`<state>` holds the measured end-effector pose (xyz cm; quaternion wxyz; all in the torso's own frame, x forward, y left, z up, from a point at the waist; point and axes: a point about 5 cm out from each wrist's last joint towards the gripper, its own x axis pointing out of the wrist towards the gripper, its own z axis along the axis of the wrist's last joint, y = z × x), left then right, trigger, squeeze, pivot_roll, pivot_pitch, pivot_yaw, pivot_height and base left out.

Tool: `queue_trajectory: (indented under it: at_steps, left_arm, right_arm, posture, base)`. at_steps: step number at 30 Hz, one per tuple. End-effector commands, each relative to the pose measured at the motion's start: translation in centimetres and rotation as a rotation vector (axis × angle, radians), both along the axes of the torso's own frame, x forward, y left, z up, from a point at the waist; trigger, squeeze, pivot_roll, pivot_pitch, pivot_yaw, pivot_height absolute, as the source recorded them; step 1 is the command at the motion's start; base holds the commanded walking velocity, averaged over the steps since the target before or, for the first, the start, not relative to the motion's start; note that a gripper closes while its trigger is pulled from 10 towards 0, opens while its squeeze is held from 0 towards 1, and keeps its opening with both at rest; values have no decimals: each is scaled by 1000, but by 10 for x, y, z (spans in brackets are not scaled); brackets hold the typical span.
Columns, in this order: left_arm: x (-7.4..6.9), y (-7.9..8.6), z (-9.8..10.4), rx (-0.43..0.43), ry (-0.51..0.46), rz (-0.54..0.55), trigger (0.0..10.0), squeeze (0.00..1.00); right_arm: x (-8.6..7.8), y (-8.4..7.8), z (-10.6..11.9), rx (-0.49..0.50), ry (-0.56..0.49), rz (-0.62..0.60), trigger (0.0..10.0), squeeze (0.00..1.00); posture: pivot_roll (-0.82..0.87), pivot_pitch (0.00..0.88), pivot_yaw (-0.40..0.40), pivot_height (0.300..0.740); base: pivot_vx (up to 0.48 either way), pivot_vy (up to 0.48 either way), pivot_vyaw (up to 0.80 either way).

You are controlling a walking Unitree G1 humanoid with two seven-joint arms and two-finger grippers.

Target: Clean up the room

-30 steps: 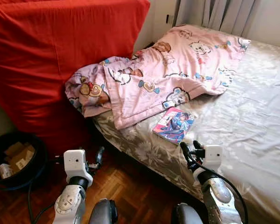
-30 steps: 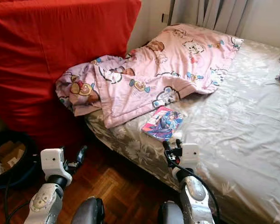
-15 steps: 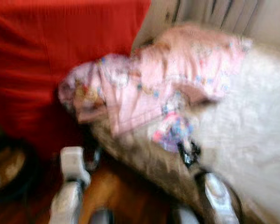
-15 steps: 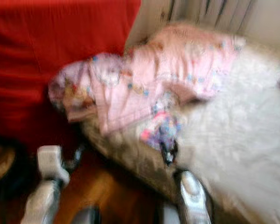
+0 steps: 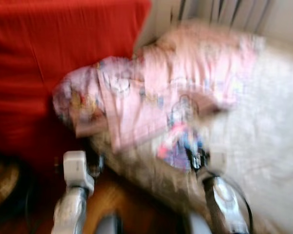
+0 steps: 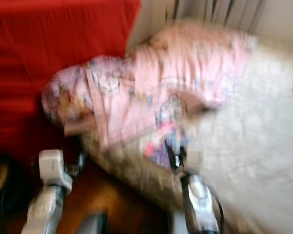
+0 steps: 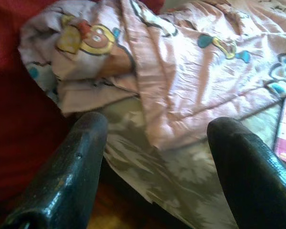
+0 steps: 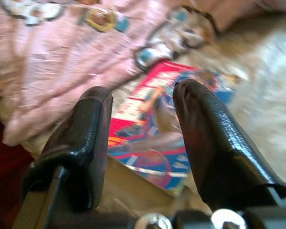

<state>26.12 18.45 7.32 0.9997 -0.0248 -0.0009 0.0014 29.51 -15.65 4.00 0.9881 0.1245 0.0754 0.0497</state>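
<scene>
A colourful comic book (image 8: 150, 143) lies on the grey flowered bed sheet (image 5: 263, 136), just below the edge of a pink cartoon blanket (image 5: 176, 83). My right gripper (image 8: 143, 93) hangs open just above the book's near edge, one finger to each side of its cover; in the blurred eye views this gripper (image 5: 193, 157) sits at the book's (image 5: 178, 144) near side. My left gripper (image 7: 157, 124) is open and empty, low by the bed's corner (image 5: 95, 163), facing the bunched end of the blanket (image 7: 190, 62).
A big red cushion (image 5: 49, 58) leans against the bed's left side. A dark bin (image 5: 2, 180) with cardboard stands on the wooden floor (image 5: 132, 204) at the far left. Curtains hang behind the bed.
The eye views have gone blurred and shifted as the camera moves. My right gripper has come forward to the near edge of the book. The left arm has barely moved.
</scene>
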Motion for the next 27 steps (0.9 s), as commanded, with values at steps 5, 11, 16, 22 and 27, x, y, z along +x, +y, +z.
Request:
queue_trajectory:
  at_steps: [5,11,16,22,27]
  left_arm:
    - [-1,1,-2,6,22,-8,10000,0]
    - [0,0,0,7,19,-12,10000,0]
    - [-1,-3,3,0,13,-16,10000,0]
    - [-9,-7,3,-7,22,-23,10000,0]
    - [-25,-7,8,-7,27,-14,10000,0]
  right_arm:
    - [7,1,-6,21,56,-20,10000,0]
    - [14,1,-10,22,121,-36,10000,0]
    - [22,-1,-12,24,182,-83,10000,1000]
    - [25,-5,-14,47,219,-131,10000,1000]
    - [28,-10,-11,83,222,-169,10000,1000]
  posture:
    - [1,146,-19,613]
    - [14,161,-16,613]
    - [39,201,-11,613]
    - [64,258,-10,613]
    - [93,332,-6,613]
  base:
    - [0,0,0]
    - [0,0,0]
    - [0,0,0]
    - [0,0,0]
    - [0,0,0]
